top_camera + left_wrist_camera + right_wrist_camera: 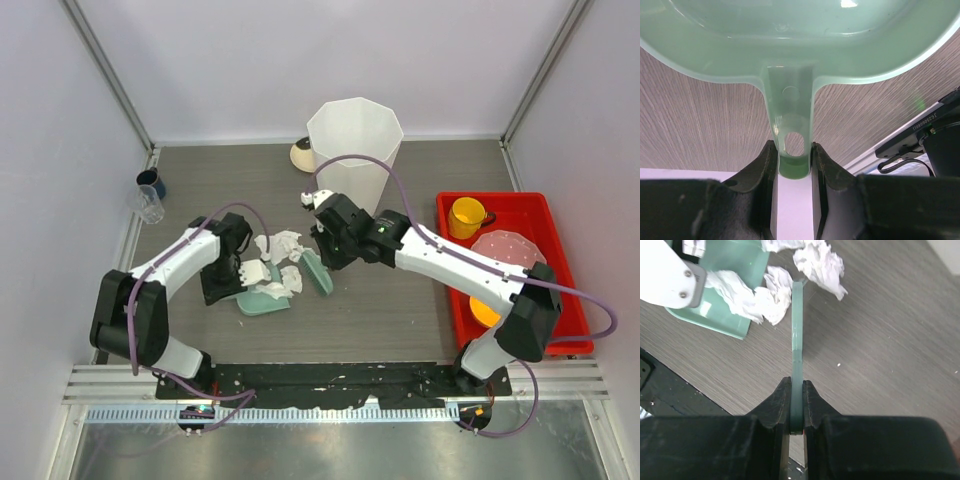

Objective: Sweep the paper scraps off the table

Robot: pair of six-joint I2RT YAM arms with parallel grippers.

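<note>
Left gripper pinched the handle of the green dustpan, plain only from its wrist. Overhead, paper scraps lay on the table, some in the pan, more at its one o'clock. The right gripper clamped a green brush edge-on against them.

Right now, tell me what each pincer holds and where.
Left pincer: green dustpan, by its handle's end. Right pincer: green brush, by its near edge.
</note>
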